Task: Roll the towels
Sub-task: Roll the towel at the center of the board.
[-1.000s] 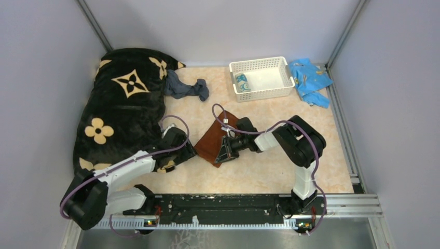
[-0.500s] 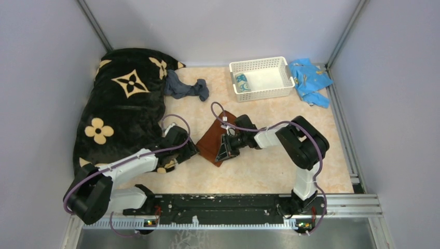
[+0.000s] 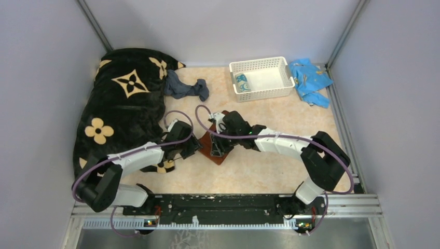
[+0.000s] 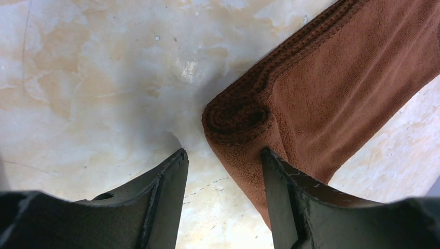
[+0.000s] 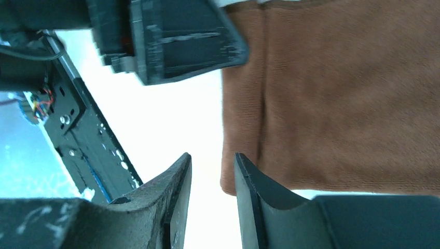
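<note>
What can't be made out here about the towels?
Top external: rust-brown towel mostly under the right claw and left claw; how far it is rolled is hidden.
Left wrist: the towel's far end is cut off by the frame's right edge.
Right wrist: blurred, table washed out white.
Top external: teal-and-white towel in the white basket is too small to tell if rolled.

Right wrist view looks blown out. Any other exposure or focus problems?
Right wrist: the table clips to white beside the rust-brown towel, and there is slight blur. Left wrist: evenly lit, towel's rolled end sharp, near fingers slightly soft. Top external: even light, no glare.
</note>
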{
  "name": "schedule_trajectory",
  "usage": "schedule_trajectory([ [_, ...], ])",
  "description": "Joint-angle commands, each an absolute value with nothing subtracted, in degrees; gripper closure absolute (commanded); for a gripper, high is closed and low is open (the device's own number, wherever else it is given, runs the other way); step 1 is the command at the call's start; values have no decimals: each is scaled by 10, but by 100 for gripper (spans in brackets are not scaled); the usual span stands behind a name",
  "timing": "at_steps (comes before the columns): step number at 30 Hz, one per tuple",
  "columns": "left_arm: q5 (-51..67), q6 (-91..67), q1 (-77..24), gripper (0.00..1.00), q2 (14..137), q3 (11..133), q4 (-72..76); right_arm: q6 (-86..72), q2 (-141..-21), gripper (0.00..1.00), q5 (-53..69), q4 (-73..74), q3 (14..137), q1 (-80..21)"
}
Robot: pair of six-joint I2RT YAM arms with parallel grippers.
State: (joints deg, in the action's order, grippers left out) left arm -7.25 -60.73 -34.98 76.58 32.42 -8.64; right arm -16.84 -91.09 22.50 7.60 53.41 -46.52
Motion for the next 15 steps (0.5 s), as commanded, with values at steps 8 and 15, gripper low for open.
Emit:
schedule_trajectory([
  [8, -73, -616, -346, 40, 799, 320, -133, -49, -925, 62, 65, 81, 572, -566],
  [15, -72, -612, -346, 40, 801, 321, -134, -18, -973, 59, -16, 85, 573, -600],
])
